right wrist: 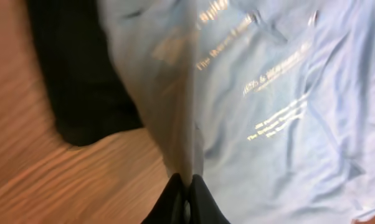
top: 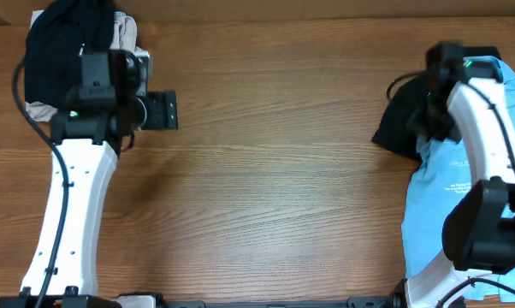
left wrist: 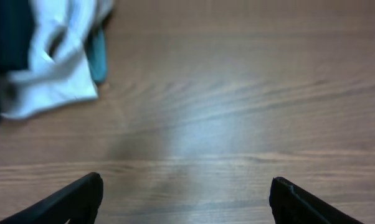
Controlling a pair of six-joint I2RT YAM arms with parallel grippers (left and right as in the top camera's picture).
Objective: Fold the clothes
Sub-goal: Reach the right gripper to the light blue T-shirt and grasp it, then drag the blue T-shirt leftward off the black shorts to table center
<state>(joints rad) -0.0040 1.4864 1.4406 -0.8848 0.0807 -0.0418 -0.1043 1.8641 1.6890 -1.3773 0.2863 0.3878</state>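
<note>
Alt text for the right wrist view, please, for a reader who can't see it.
The right gripper, shut, pinches a raised fold of the light blue T-shirt, whose pale lettering runs across the cloth. A black garment lies at the shirt's left edge on the wooden table.

The table is brown wood, smooth, straight-grained, with a soft satin glare; the light blue T-shirt at four o'clock is thin matt cloth, creased, its lettering printed flat; the black garment at three o'clock and the black heap at ten o'clock are dull cloth; the off-white garment is soft and rumpled; the left arm shell is smooth, faintly glossy white plastic.
</note>
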